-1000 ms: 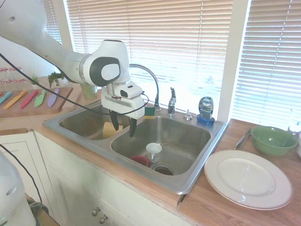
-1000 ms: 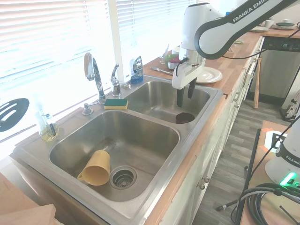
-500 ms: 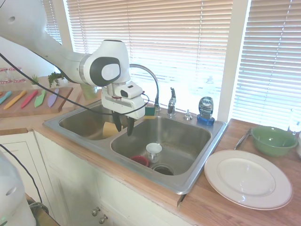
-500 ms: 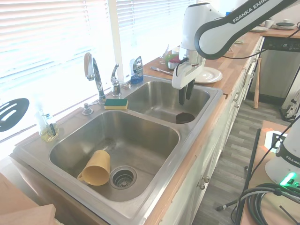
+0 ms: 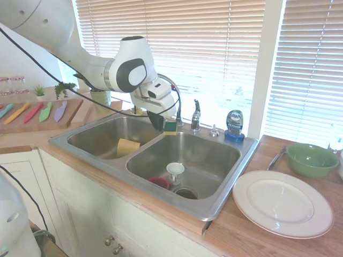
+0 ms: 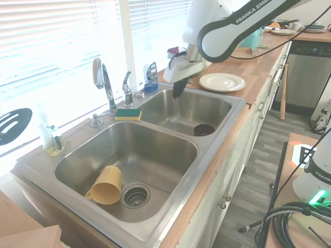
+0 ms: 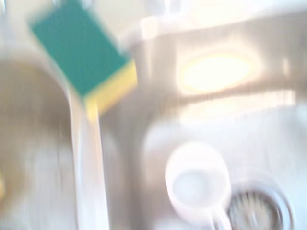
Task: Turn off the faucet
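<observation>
Pincer hung over the sink's back rim, above the basin with the white cup, holding nothing; its dark fingers sat close together with hardly a gap. Faucet stood on the back ledge at the divider between the two basins, gooseneck arched up, its lever handle just beside it and apart from the pincer. Green-and-yellow sponge lay on the ledge at the divider. Yellow cup lay tipped in the other basin. Soap bottle stood at the back rim, and a white plate sat on the bench.
</observation>
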